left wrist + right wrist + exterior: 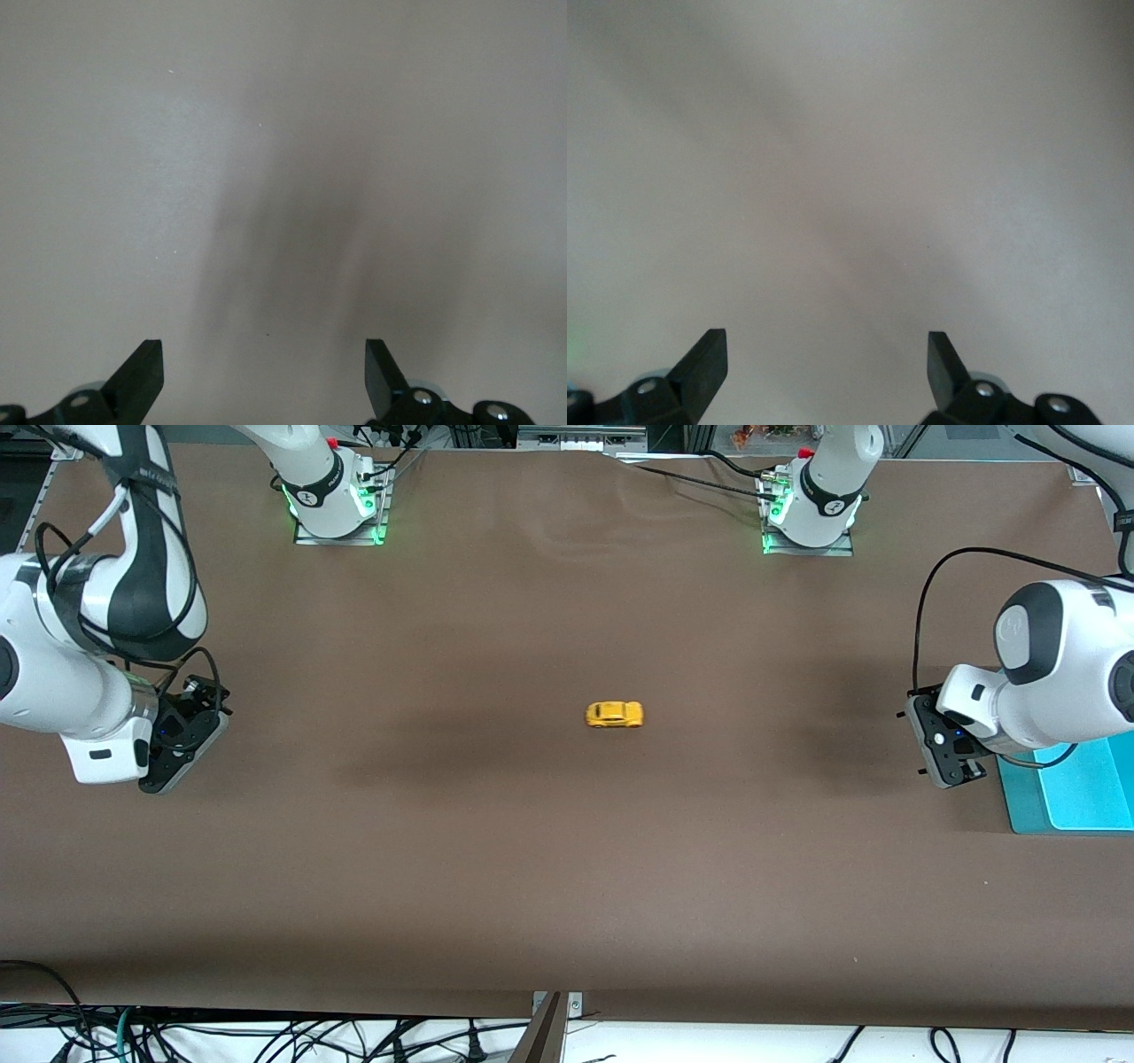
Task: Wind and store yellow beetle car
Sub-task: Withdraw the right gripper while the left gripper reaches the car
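Note:
The yellow beetle car (pixel 614 715) stands on its wheels near the middle of the brown table (pixel 549 868), side-on to the front camera. My left gripper (pixel 950 746) hangs over the table at the left arm's end, beside a teal tray, well apart from the car. Its wrist view shows the gripper (pixel 264 372) open and empty over bare table. My right gripper (pixel 182 735) hangs over the right arm's end, also well apart from the car. Its wrist view shows the gripper (pixel 827 367) open and empty. The car shows in neither wrist view.
A teal tray (pixel 1076 788) lies at the left arm's end of the table, partly under the left arm. Both arm bases (pixel 337 491) (pixel 811 505) stand along the table's edge farthest from the front camera. Cables hang below the nearest edge.

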Robot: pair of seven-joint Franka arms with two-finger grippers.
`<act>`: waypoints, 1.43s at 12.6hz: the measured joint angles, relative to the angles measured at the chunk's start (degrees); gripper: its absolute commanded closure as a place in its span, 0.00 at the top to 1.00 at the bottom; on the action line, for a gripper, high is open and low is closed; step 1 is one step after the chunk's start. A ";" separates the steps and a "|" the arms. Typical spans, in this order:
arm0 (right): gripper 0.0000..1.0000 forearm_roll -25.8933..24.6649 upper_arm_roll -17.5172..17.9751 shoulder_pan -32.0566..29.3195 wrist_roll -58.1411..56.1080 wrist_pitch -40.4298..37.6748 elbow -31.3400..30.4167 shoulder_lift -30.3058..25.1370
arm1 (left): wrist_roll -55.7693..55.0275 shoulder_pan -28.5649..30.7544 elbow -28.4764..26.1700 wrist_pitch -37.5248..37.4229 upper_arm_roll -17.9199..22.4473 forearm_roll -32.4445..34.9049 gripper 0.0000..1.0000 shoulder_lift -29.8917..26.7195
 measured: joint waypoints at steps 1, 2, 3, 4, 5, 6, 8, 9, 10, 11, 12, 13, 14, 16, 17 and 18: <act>1.00 -0.23 0.01 0.86 4.65 -2.02 1.63 -0.02 | 1.26 0.06 -2.38 2.96 -0.02 0.00 1.00 0.01; 1.00 -0.34 0.01 1.82 9.17 -4.26 3.49 -0.03 | 1.90 -0.03 -4.86 5.97 -0.21 0.00 1.00 0.02; 1.00 -0.34 -0.05 2.96 12.33 -6.55 5.33 -0.06 | 2.27 -0.20 -6.55 7.96 -0.83 -0.02 1.00 0.03; 1.00 -0.34 -0.44 4.81 16.07 -8.65 7.17 -0.17 | 2.19 -0.38 -7.44 9.04 -2.73 -0.09 1.00 0.02; 1.00 -0.33 -0.94 6.60 20.82 -10.43 8.49 -0.47 | 1.05 -0.72 -7.61 9.40 -5.20 -0.25 1.00 0.01; 1.00 -0.33 -1.01 7.59 25.59 -12.61 9.28 -1.30 | -1.37 -1.19 -7.62 9.69 -7.67 -0.29 1.00 0.01; 1.00 -0.33 -0.83 7.79 30.07 -16.05 9.58 -3.59 | -6.19 -2.24 -7.66 11.44 -12.16 -0.30 1.00 0.18; 1.00 -0.33 -0.30 6.92 30.71 -16.84 9.57 -4.78 | -8.15 -3.15 -7.68 12.55 -13.50 -0.30 1.00 0.64; 1.00 -0.33 1.58 4.58 30.85 -17.18 9.56 -5.86 | -10.37 -4.47 -7.68 13.78 -14.32 -0.30 1.00 1.57; 1.00 -0.33 5.17 0.69 31.70 -17.31 9.54 -6.77 | -13.07 -5.89 -7.61 15.16 -15.00 -0.30 1.00 2.75; 1.00 -0.33 9.64 -3.95 34.14 -17.43 9.46 -7.65 | -16.20 -7.29 -7.29 16.19 -15.81 -0.30 1.00 4.11; 1.00 -0.33 14.09 -8.57 37.16 -17.61 9.16 -8.63 | -19.10 -8.79 -6.49 16.86 -16.54 -0.30 1.00 5.58; 1.00 -0.34 17.46 -12.34 39.54 -17.69 8.33 -9.90 | -21.58 -10.54 -5.09 17.14 -16.87 -0.30 1.00 7.09; 1.00 -0.34 20.19 -17.75 41.00 -17.19 4.85 -13.07 | -25.38 -13.69 -1.62 17.15 -16.97 -0.30 1.00 10.22; 1.00 -0.34 20.25 -19.16 41.06 -14.95 3.17 -14.54 | -26.21 -14.85 -0.13 17.15 -16.98 -0.26 1.00 11.67; 1.00 -0.34 20.26 -19.92 41.17 -11.64 1.87 -15.65 | -26.46 -15.69 0.94 17.15 -16.99 -0.04 1.00 12.89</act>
